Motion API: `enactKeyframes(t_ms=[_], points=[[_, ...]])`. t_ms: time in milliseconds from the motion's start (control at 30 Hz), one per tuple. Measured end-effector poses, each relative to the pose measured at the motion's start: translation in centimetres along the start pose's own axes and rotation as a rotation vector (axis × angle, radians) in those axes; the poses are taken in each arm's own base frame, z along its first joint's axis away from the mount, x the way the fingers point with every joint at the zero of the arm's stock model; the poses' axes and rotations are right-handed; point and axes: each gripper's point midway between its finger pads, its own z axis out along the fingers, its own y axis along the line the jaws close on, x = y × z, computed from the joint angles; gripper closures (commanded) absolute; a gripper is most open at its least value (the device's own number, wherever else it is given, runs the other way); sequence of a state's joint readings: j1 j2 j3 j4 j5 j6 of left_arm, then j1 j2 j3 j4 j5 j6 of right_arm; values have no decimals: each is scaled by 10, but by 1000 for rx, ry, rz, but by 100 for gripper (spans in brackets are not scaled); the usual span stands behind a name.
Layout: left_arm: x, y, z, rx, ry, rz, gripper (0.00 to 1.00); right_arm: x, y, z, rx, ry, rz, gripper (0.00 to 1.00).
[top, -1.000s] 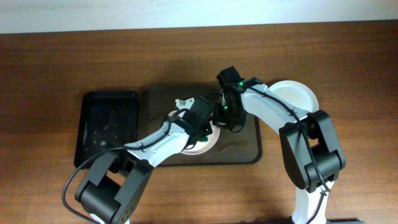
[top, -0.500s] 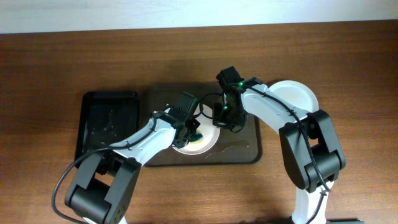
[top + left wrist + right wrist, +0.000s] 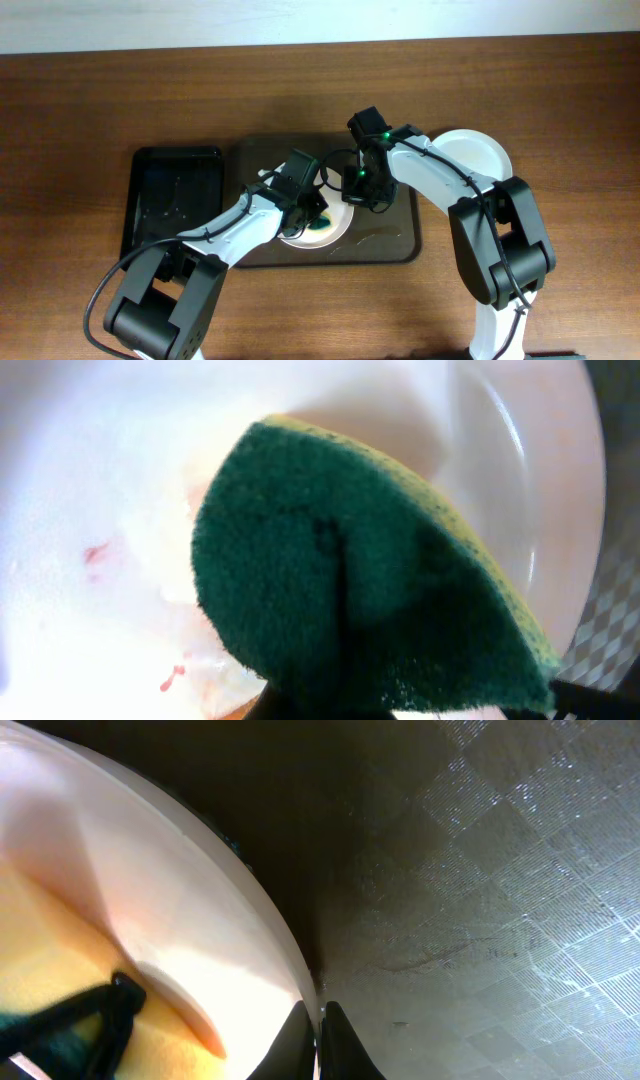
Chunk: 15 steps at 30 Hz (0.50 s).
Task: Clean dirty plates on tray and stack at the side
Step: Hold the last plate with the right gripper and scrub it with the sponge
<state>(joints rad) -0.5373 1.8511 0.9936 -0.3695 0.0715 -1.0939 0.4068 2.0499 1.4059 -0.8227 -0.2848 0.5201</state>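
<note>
L claw: sponge on level plate

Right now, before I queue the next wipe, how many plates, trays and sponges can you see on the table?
Plates: 2, the smeared plate and the side plate; any stacked beneath it are hidden.
Trays: 2, the brown tray and the black tray.
Sponges: 1, the green sponge.
Total: 5.
</note>
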Motion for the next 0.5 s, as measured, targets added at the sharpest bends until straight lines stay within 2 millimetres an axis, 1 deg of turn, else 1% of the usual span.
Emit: enactKeyframes(t_ms=[100, 200, 333, 400, 433, 500], points=[[3, 6, -3, -30, 15, -132, 100, 0, 0, 0, 1, 0, 0, 95], [-5, 18, -8, -67, -7, -198, 100, 0, 0, 0, 0, 0, 0, 96], [-30, 36, -11, -96, -60, -277, 100, 0, 0, 0, 1, 1, 0, 96], [-38, 38, -11, -85, -66, -297, 100, 0, 0, 0, 1, 1, 0, 96], [-46, 37, -11, -54, -77, -284, 100, 0, 0, 0, 1, 1, -1, 96], [-65, 27, -7, 24, -119, -151, 100, 0, 1, 0, -2, -2, -2, 95]])
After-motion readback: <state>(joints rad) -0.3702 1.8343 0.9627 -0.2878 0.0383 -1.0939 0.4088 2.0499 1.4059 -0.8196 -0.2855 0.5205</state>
